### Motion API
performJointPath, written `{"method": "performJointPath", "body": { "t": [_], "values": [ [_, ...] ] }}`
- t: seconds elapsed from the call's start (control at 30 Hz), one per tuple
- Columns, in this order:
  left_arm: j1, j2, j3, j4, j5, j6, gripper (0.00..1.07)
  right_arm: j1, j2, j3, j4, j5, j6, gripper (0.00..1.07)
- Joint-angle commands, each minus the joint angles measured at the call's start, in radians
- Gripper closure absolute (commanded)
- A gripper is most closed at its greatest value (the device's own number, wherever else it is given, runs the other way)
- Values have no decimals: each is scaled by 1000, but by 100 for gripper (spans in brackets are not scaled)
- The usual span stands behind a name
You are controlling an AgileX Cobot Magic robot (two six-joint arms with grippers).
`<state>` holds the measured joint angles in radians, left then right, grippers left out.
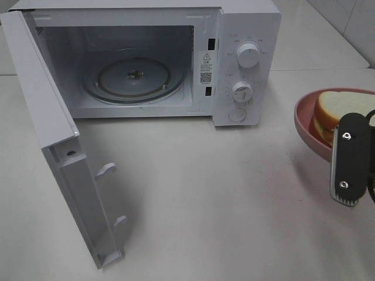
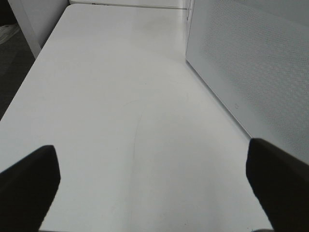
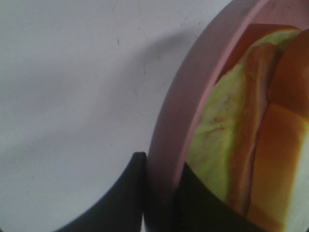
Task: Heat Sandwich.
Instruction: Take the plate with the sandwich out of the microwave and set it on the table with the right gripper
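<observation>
Currently I see the sandwich (image 1: 337, 111) on the pink plate (image 1: 306, 126), right edge of frame. Right gripper (image 3: 159, 193) clamped on plate rim; left gripper (image 2: 154, 179) spread wide. Microwave (image 1: 176, 52) open, glass turntable (image 1: 133, 79) bare; warning label (image 1: 205, 67) unreadable.

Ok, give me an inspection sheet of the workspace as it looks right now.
Surface: plain white table, bare in front of the microwave.
Job's things: white-bread sandwich on round pink plate; white microwave, door open, glass turntable empty.
Clutter: nothing seen.
Grippers: right gripper shut on the plate's rim; left gripper open over bare table.
Cables: black one beside the right gripper.
Surroundings: pale wall tiles behind.
</observation>
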<state>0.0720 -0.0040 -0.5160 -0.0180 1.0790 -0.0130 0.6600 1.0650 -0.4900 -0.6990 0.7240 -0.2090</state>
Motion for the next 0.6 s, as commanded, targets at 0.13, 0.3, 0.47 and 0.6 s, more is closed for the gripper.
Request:
{"method": "performJointPath", "body": {
  "t": [0.13, 0.3, 0.47, 0.6],
  "values": [
    [1, -9, 1, 1, -9, 0, 7, -6, 73, -4, -118, 34, 232, 107],
    [1, -9, 1, 1, -9, 0, 7, -6, 138, -4, -172, 50, 411, 107],
    [1, -9, 1, 1, -9, 0, 7, -6, 212, -27, -197, 93, 577, 107],
    [1, -9, 1, 1, -9, 0, 7, -6, 279, -65, -227, 142, 718, 107]
  ]
}}
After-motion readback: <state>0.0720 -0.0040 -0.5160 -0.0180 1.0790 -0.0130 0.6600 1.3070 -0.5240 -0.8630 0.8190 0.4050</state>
